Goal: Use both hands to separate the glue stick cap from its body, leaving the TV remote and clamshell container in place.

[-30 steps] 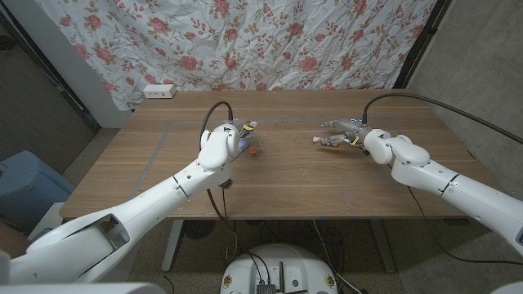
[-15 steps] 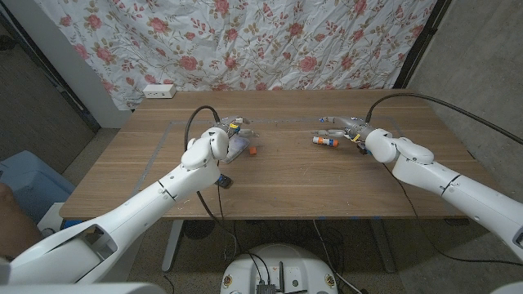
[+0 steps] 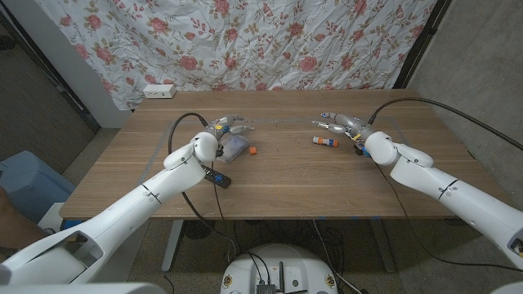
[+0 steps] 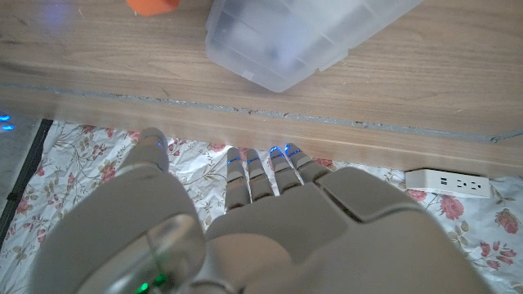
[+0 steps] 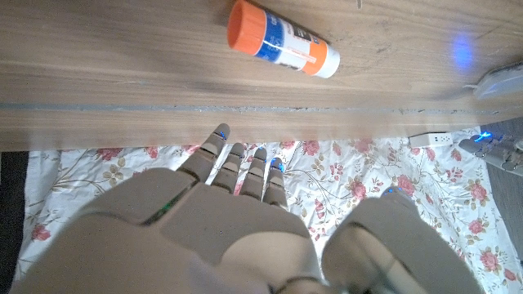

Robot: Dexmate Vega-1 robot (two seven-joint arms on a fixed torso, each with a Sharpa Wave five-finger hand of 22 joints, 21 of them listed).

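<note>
TV remote (image 3: 217, 178) half hidden under left arm (image 3: 155, 196).

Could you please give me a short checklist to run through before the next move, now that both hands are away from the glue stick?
1. Small orange cap off the white glue stick body: ok, they lie apart on the wooden table.
2. Left hand holding nothing: ok, fingers apart.
3. Right hand holding nothing: ok, fingers spread above the table.
4. Clear plastic clamshell container on the table: ok.
5. Black TV remote on the table: ok, beside the left forearm.
6. Glue stick's own exposed end: cannot tell.
</note>
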